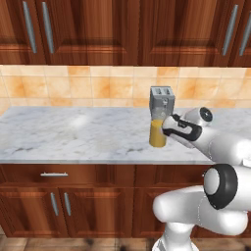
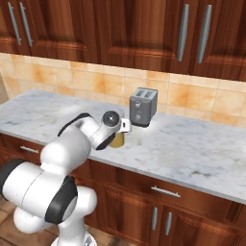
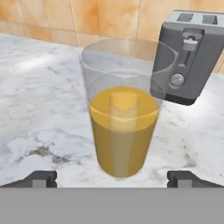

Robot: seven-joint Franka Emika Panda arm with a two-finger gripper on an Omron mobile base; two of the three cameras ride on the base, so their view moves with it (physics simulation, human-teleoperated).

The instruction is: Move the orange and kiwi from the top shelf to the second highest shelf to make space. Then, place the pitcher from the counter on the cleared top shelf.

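One pitcher [image 3: 124, 118] on the tabletop [image 1: 73, 135], clear with yellow-orange liquid in its lower part. One toaster [image 3: 188, 57] right there behind it, grey, and that's two slots on top, one lever and one round knob on its end face. One robot arm, with one end effector [image 3: 112, 178], two dark fingertips [image 3: 39, 178] showing in the hand view. Below the tabletop in the left base view: one drawer handle [image 1: 54, 174], horizontal, and two upright door handles [image 1: 61, 204] side by side. On the upper cabinets, four silver handles [image 1: 29, 27] in that view.
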